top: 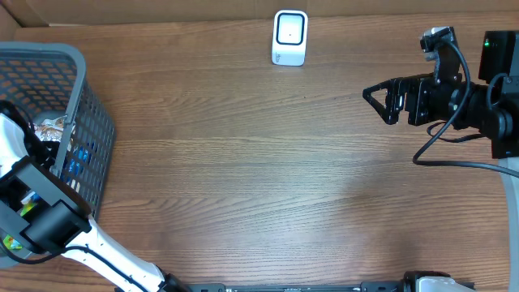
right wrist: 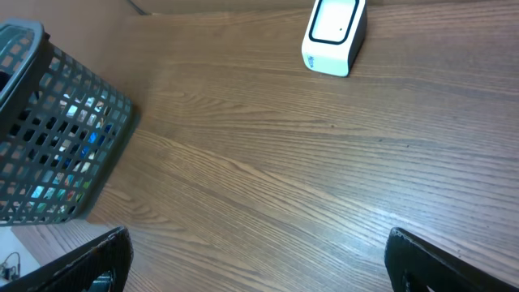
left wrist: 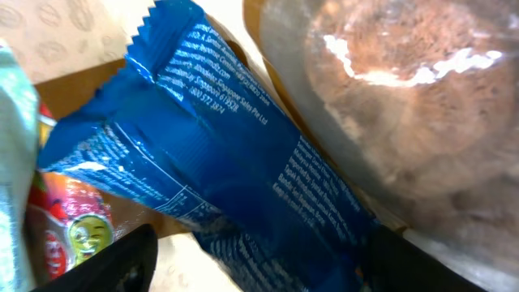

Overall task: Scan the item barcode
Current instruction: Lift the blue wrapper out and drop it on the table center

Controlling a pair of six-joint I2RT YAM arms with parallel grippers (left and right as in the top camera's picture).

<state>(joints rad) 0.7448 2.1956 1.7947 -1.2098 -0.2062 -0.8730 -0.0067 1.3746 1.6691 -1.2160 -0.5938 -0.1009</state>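
Observation:
A blue snack packet (left wrist: 219, 162) with white print lies slantwise among the goods in the grey mesh basket (top: 77, 73). My left gripper (left wrist: 263, 253) is down in the basket, open, one finger on each side of the packet's lower end. The right finger is at the packet's edge, and a gap shows beside the left finger (left wrist: 113, 264). No barcode shows on the packet. The white scanner (top: 289, 37) stands at the table's far edge. My right gripper (top: 381, 101) hovers open over the right side of the table, holding nothing.
Around the blue packet lie a clear bag of brown food (left wrist: 405, 97), a red packet with a green face (left wrist: 73, 231) and a silvery wrapper (left wrist: 12, 146). The basket (right wrist: 57, 146) fills the table's left edge. My left arm (top: 40, 215) reaches into it from the front.

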